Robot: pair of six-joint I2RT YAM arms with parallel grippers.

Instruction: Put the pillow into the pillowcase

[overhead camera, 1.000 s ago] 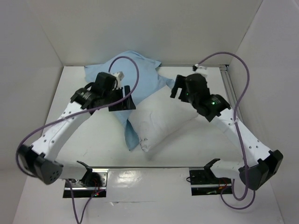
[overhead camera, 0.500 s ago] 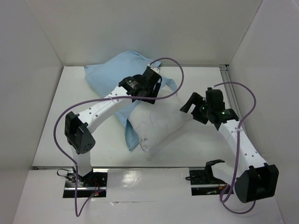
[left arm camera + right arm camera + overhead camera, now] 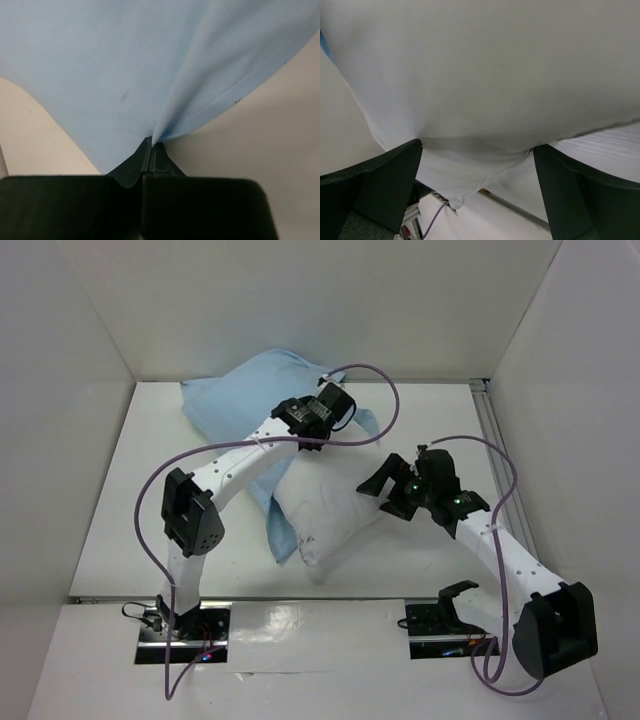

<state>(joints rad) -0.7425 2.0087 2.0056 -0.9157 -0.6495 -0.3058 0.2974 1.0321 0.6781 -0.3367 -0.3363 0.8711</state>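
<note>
Left gripper (image 3: 151,146) clenched on pillowcase (image 3: 120,65), right gripper (image 3: 477,148) spread wide, moved in against pillow (image 3: 485,70)

Overhead view looks down from behind; left wrist hugs the pillowcase (image 3: 100,65), right wrist the pillow (image 3: 495,75).

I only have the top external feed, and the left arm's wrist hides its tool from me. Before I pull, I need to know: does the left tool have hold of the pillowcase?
Observer: Yes. In the left wrist view the left tool is shut on a pinched fold of the light blue pillowcase, close to a stitched edge.
Operator: And the right tool, is it gripping the pillow?
Observer: No. The right wrist view shows the right tool open, with one finger on each side of the white pillow and a corner of the pillow hanging between them.
</note>
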